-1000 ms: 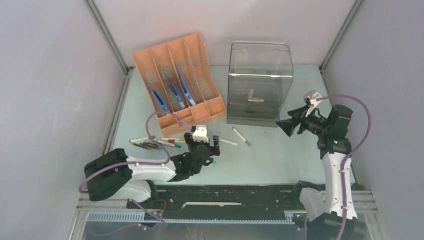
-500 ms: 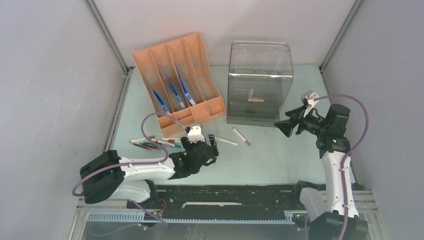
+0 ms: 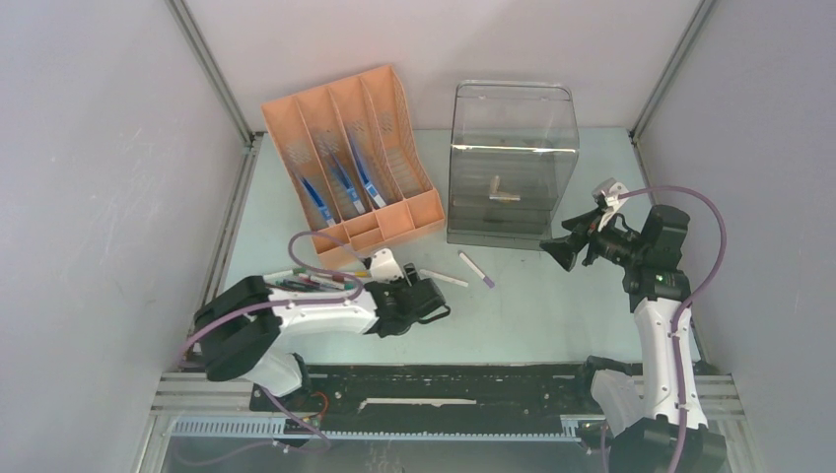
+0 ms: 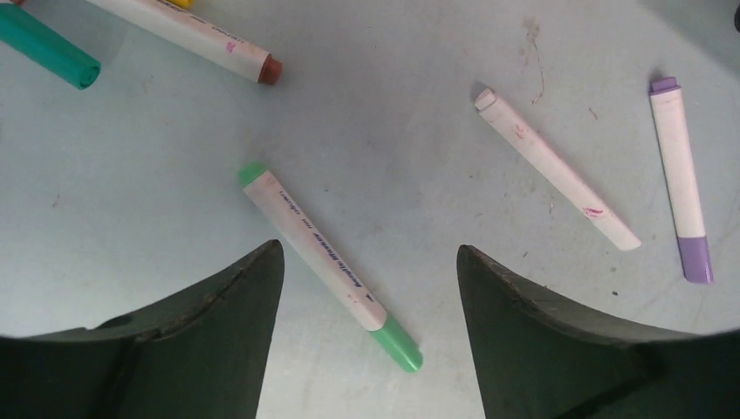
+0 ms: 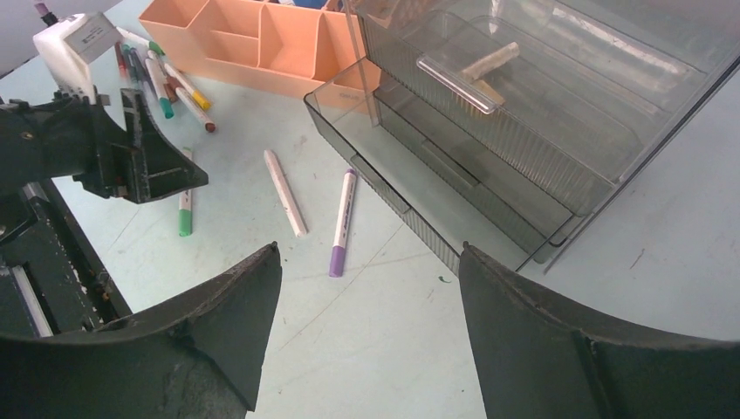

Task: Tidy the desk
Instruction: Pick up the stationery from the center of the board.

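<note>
— Now, left claw [image 4: 366, 262] hangs low over the desk [image 4: 131, 192], jaws spread wide, gripping nothing!
— And the green-capped marker [image 4: 327, 262]?
— Flat on the desk, right between those jaws, touching neither. The purple-capped marker [image 4: 683, 188] lies well outside them.
— Right claw [image 5: 366, 257]?
— Wide open too, empty, with the desk beneath it and the clear drawer unit [image 5: 524, 131] just ahead.

Dark print runs along the green-capped marker [image 4: 327, 264], seemingly too small to read.
</note>
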Controlling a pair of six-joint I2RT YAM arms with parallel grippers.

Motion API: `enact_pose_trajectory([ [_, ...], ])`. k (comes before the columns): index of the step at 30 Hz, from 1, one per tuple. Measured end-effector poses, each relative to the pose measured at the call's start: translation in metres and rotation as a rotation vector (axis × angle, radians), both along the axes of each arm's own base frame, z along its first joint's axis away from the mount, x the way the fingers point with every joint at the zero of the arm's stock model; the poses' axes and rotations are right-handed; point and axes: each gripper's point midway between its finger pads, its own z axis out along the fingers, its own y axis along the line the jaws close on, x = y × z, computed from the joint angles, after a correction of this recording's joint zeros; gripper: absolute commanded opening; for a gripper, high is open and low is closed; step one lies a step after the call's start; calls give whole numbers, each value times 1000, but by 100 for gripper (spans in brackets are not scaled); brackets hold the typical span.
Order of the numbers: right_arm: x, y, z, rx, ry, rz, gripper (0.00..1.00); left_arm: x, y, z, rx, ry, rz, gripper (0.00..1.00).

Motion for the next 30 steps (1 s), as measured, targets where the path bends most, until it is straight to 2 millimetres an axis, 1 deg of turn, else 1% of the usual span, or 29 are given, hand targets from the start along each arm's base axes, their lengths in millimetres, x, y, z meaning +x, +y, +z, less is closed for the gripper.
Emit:
enact_pose_trajectory([
  [4,-1,1,0,0,-1,3,82,4,-10,1,73,56,45,71],
  [8,-1,1,1,-1,-4,4,82,3,-10,-6,170,118,75,68],
  [12,-1,1,1,-2,-6,5,82,-5,-1,-15,227,165,95,68],
  [16,-2,2,1,-3,-7,7,82,-12,8,-22,239,193,109,67],
  [18,-2,3,2,-4,-8,11,82,-13,9,-23,236,201,115,66],
  [19,-2,3,2,-4,-9,11,82,-12,9,-23,233,205,117,63],
  [21,-3,3,2,-4,-10,11,82,-11,7,-24,227,212,123,54],
  [26,-3,3,3,-5,-15,12,82,-4,2,-25,204,219,141,28],
  [30,-3,4,3,-5,-15,12,82,0,-1,-26,191,230,160,15],
])
